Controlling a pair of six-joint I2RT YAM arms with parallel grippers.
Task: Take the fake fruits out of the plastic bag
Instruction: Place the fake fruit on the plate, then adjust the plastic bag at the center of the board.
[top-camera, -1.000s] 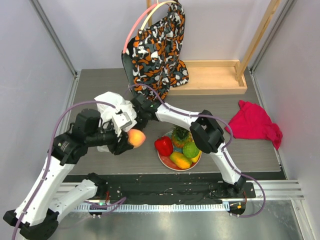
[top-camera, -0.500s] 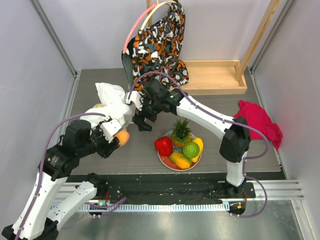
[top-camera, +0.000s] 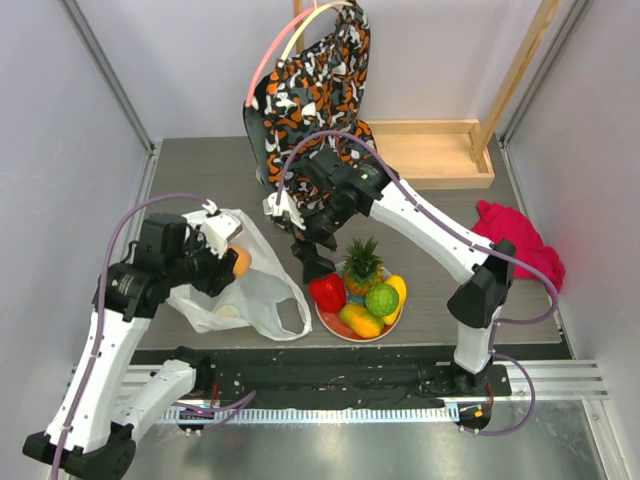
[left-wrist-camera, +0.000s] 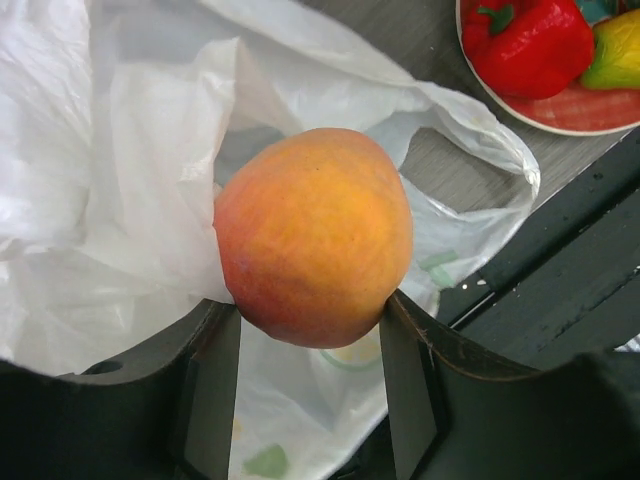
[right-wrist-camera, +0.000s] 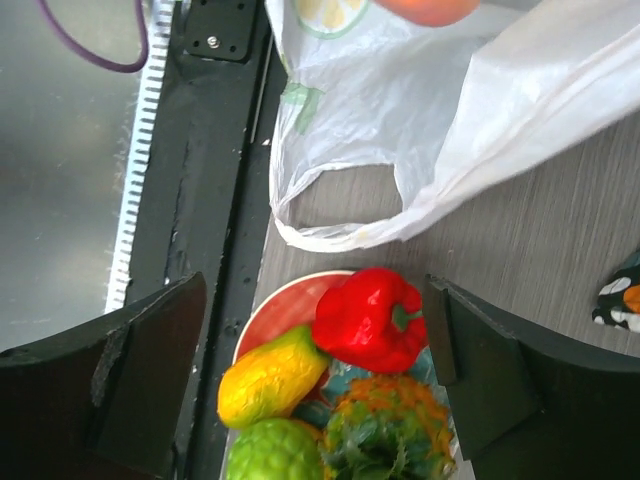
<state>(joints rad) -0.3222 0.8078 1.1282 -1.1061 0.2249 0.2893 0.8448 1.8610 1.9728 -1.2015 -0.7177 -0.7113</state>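
– Fake fruits (top-camera: 372, 300): where do they sit right now?
– Starting left of the plate (right-wrist-camera: 265, 315): the left gripper (left-wrist-camera: 310, 310) has its jaws closed on the peach (left-wrist-camera: 315, 235), up with the plastic bag (top-camera: 255, 295) still caught around it. The bag hangs slack above the table (top-camera: 430, 215), just left of the plate. I'd judge the peach is held high and the thin film is dragging along with it.
– And on the plate itself?
– Red pepper (top-camera: 327, 291), pineapple (top-camera: 361, 265), a green fruit (top-camera: 383, 298) and a yellow mango (top-camera: 361, 320), packed close together.
– The right gripper (right-wrist-camera: 315, 288)?
– Above the plate's left edge, jaws wide apart and empty, with the bag's handle loop just beside. It is probably placed there to steady or tug the bag.
– Anything left inside? Any lettering?
– Pale yellow and green patches show through the film; fruit or print, I cannot tell. No brand is readable anywhere.
– Right of the plate?
– Only a red cloth (top-camera: 510, 248), well apart.
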